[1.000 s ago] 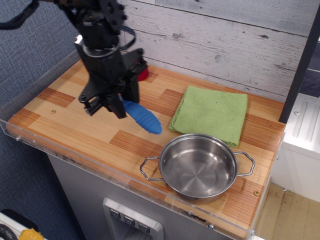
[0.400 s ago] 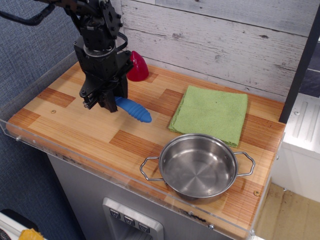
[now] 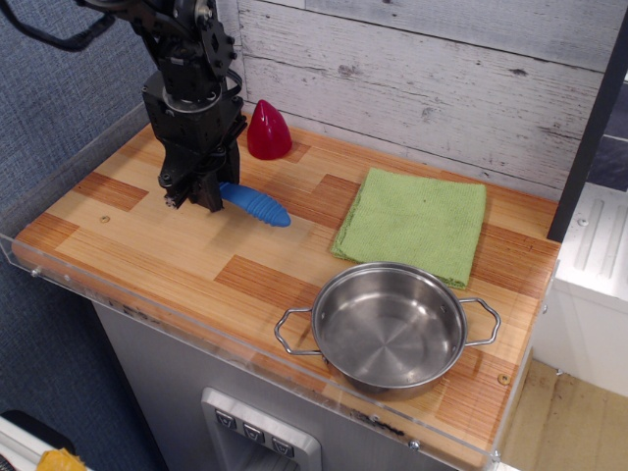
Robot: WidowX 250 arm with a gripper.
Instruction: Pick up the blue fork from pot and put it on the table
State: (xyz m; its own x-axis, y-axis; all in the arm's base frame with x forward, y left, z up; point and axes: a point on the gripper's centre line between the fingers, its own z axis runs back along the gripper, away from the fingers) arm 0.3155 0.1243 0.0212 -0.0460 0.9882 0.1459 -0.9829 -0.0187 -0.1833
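Note:
The blue fork shows as a ribbed bright-blue handle low over the wooden table at the back left; its tines are hidden behind the gripper. My black gripper points down at the fork's left end and is shut on it. I cannot tell whether the handle touches the wood. The shiny steel pot stands empty at the front right, well away from the gripper.
A green cloth lies at the back right, just behind the pot. A red cone-shaped object stands by the back wall, right of the arm. A clear acrylic rim runs along the table's front and left edges.
The gripper has moved left and toward the back with the blue fork, and lower toward the tabletop. The red object is now fully uncovered. Pot and cloth have not moved.

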